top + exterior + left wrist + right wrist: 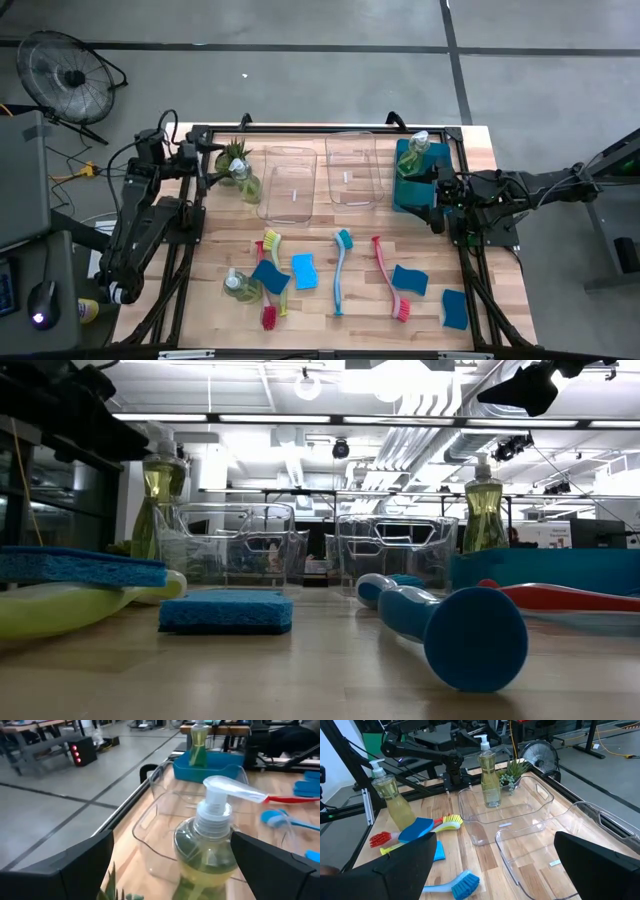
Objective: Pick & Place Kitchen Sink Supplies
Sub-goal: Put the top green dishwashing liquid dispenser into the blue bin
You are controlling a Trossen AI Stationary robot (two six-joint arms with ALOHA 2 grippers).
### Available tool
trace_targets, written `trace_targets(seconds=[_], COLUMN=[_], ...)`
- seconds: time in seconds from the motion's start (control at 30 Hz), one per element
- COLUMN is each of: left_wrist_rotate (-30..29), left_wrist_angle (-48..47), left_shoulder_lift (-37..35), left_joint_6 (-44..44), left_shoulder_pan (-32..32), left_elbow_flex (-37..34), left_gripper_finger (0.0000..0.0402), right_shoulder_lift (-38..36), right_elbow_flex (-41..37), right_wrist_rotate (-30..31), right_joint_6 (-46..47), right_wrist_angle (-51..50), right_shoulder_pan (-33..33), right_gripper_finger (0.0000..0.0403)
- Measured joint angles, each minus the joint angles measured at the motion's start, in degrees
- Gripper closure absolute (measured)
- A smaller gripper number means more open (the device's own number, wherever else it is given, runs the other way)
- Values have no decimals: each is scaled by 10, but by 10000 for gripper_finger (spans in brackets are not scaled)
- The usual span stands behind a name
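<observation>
Left gripper (222, 167) sat at the table's far left corner, fingers spread wide either side of a soap bottle (246, 181) without visibly touching it (pump head (227, 790) showed between the two dark fingers (87, 862) in the left wrist view). That bottle stood upright just beside the small spiky plant (235, 152) and the left clear bin (290, 182).

Right gripper (438, 196) hovered by the teal bin (403, 188) at the far right, claw wide, holding nothing. A second soap bottle (419, 146) stood upright in the teal bin. Second clear bin (351, 168) sat between the other two bins.

Near half of the table: third soap bottle (238, 285) near left, blue sponge (270, 276) lying on a red brush (268, 316) and a yellow-green brush (272, 241), another sponge (304, 270) just beside, teal brush (340, 270) mid-table, second red brush (390, 283), two more sponges (410, 280) (454, 308) at right.
</observation>
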Motion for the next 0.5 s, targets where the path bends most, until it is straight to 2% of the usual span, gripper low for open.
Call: trace_targets(seconds=[0.23,0.43,0.5], left_wrist_rotate=[-9,-108,-125], left_wrist_angle=[-4,-2,5], left_shoulder_lift=[1,1,1], left_joint_6=[-1,-21,-27], left_shoulder_pan=[-60,-138,-163], left_elbow_flex=[0,0,0], left_gripper_finger=[5,5,5], right_shoulder_lift=[0,0,0], right_elbow_flex=[0,0,0], right_wrist_rotate=[0,0,0], right_joint_6=[0,0,0], right_wrist_angle=[0,0,0], right_shoulder_pan=[0,0,0], right_gripper_finger=[4,4,4])
